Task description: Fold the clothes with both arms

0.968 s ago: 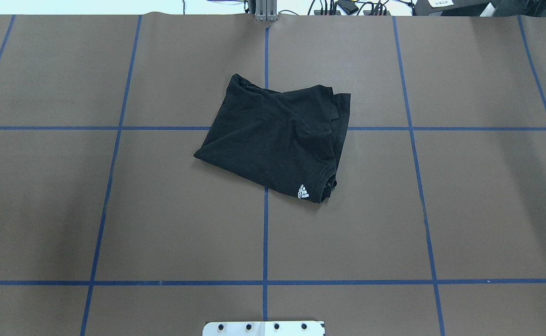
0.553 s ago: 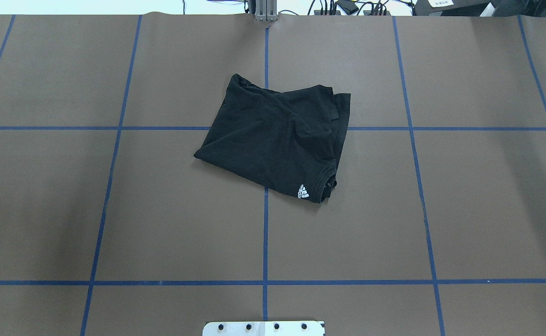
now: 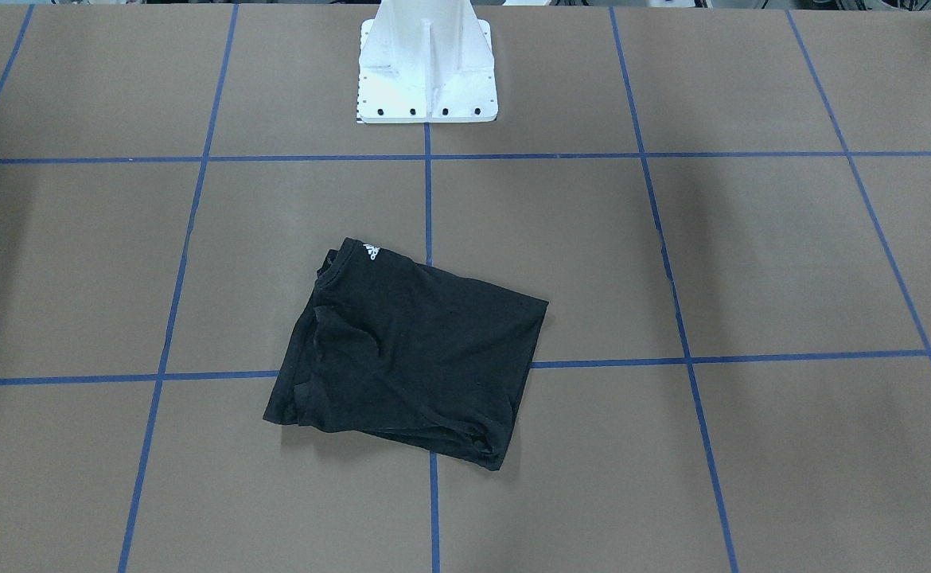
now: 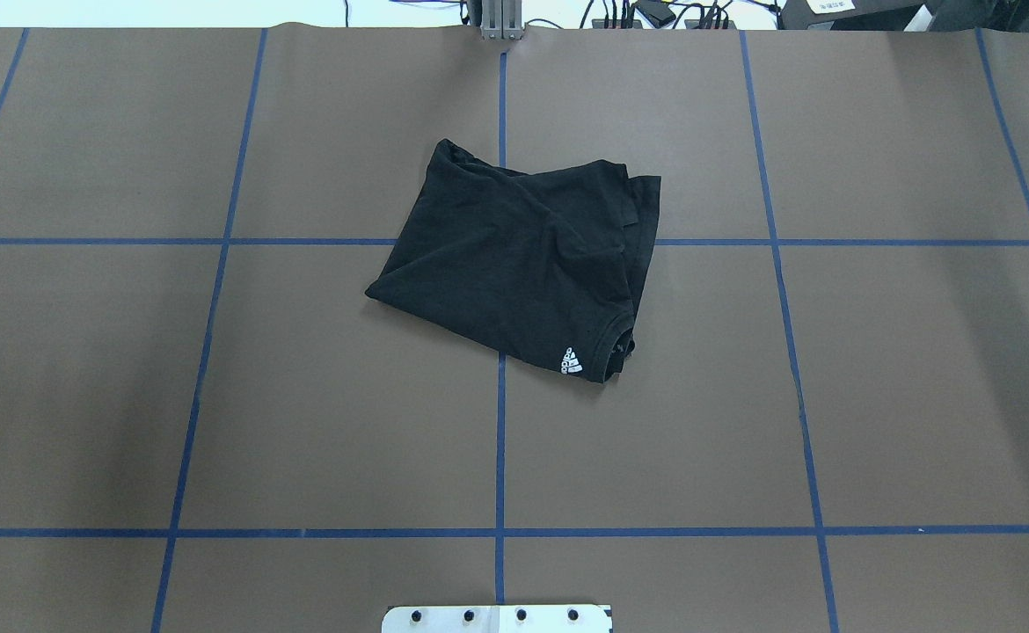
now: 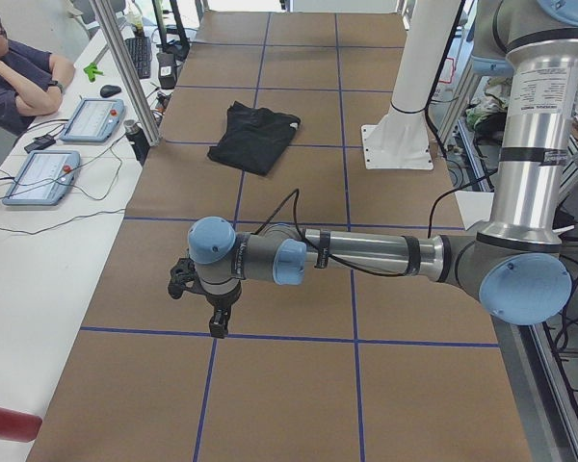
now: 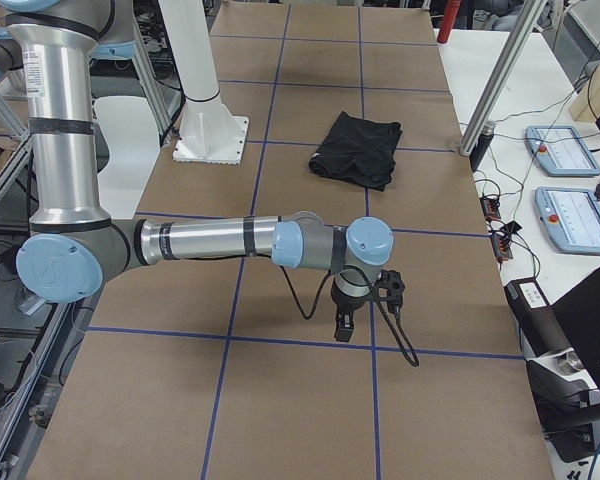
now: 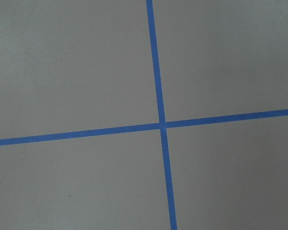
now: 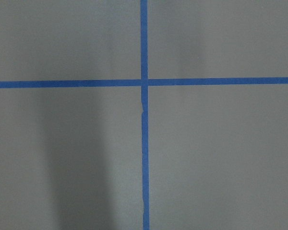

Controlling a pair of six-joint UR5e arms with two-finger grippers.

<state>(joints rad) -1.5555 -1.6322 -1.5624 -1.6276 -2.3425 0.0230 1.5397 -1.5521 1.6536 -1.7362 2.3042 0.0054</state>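
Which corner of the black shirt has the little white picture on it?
The corner of the T-shirt nearest the robot's white pedestal. Only that corner carries the small white logo; the other corners are plain black.

left arm (image 5: pixel 366 255): outstretched over table (image 5: pixel 299 385) | T-shirt (image 5: pixel 253 137): folded, well apart

Item count on the table (image 4: pixel 831 396): one black T-shirt (image 4: pixel 523 264). Robot arms: two, the left arm (image 5: pixel 366 255) and the right arm (image 6: pixel 200 240). Tools: two, the left tool (image 5: pixel 216 329) and the right tool (image 6: pixel 342 335). White pedestal (image 3: pixel 427 72): one. Control panels on the side desk: two, the near panel (image 5: pixel 40 177) and the far panel (image 5: pixel 91 120). Seated person (image 5: pixel 14 77): one.
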